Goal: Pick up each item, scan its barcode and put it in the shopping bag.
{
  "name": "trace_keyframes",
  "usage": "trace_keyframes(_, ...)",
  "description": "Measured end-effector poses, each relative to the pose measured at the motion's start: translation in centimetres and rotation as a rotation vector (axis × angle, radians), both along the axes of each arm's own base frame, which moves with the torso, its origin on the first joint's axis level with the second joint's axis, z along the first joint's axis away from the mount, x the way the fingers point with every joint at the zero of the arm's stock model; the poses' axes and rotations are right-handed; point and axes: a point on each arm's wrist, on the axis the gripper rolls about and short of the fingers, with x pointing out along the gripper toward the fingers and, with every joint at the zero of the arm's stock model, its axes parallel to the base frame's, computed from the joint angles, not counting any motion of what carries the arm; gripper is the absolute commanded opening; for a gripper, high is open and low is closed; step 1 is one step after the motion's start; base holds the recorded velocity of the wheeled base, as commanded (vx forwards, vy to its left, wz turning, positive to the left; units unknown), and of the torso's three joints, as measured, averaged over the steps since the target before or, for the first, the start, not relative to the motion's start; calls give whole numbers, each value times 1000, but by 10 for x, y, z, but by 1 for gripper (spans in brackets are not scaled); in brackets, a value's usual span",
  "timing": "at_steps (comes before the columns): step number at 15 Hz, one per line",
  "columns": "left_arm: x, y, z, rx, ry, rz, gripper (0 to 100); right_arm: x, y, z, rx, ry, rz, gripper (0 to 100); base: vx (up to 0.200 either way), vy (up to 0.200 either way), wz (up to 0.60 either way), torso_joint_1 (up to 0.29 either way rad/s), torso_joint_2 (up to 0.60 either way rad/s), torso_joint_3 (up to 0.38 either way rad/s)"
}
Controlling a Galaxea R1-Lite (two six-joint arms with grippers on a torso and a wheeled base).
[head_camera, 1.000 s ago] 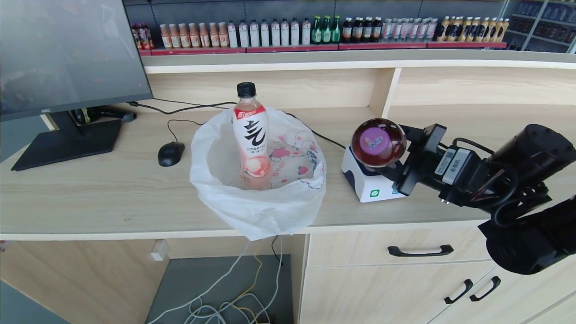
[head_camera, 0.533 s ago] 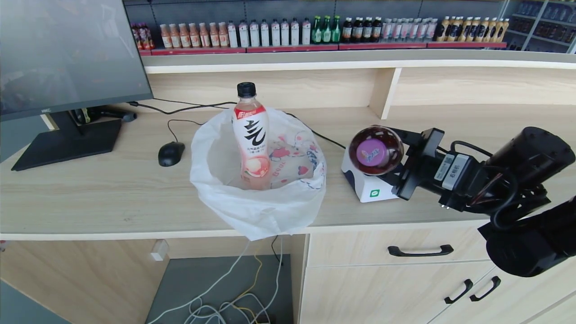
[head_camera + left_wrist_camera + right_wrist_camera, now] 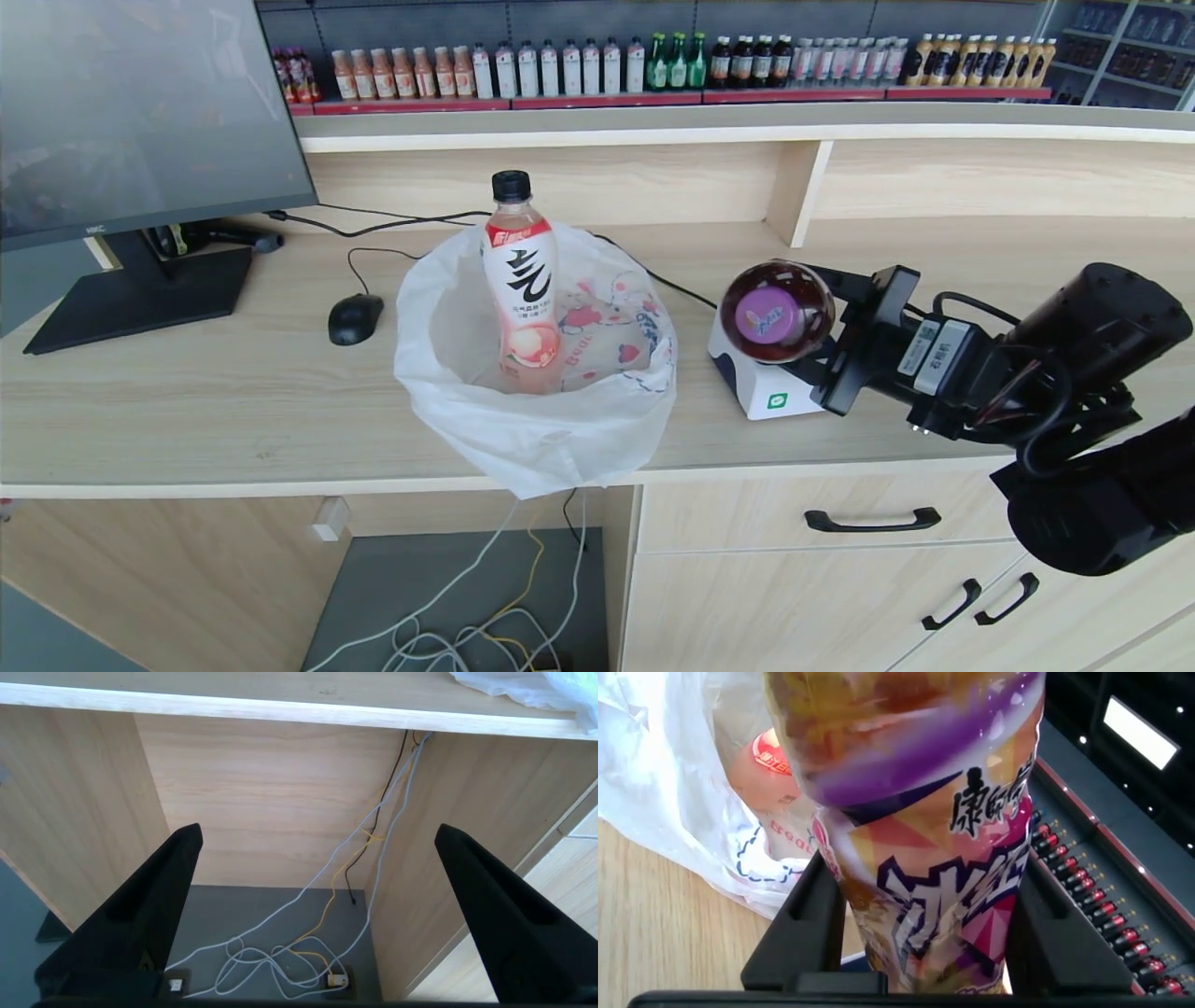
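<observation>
Now the right gripper (image 3: 822, 322) is clamped on a dark tea bottle (image 3: 777, 313) with a purple cap and a purple label, one finger pressed against each side of its body. The bottle lies sideways in the grip, cap end turned toward the head camera, over the small white and dark-blue barcode scanner (image 3: 761, 387) that sits on the wooden counter (image 3: 233, 392); whether bottle and scanner touch cannot be told.

Just to the scanner's left stands the white plastic shopping bag (image 3: 532, 420), its mouth open and its lower fold hanging over the counter's front edge. A pink peach drink bottle (image 3: 520, 280) with a black cap stands upright inside it.

The left gripper (image 3: 318, 905) is above counter height, out past the counter's front edge, its two black fingers spread wide apart with nothing between them; beyond them loose cables (image 3: 290, 961) lie on the grey floor.

Farther left on the counter are a black mouse (image 3: 355, 318) and a dark monitor (image 3: 140, 103). Rows of drink bottles (image 3: 653, 61) line the shelf behind.
</observation>
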Motion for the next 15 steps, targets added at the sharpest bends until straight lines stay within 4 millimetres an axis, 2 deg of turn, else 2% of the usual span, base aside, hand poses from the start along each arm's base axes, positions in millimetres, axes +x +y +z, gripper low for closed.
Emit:
trace_keyframes(11,0,0,0,0,0,0,100,-2,2,2,11,3,-9,0,0,0,0,0,0,0)
trace_keyframes(15,0,0,0,0,0,0,100,-5,7,6,72,46,-31,0,0,0,0,0,0,0)
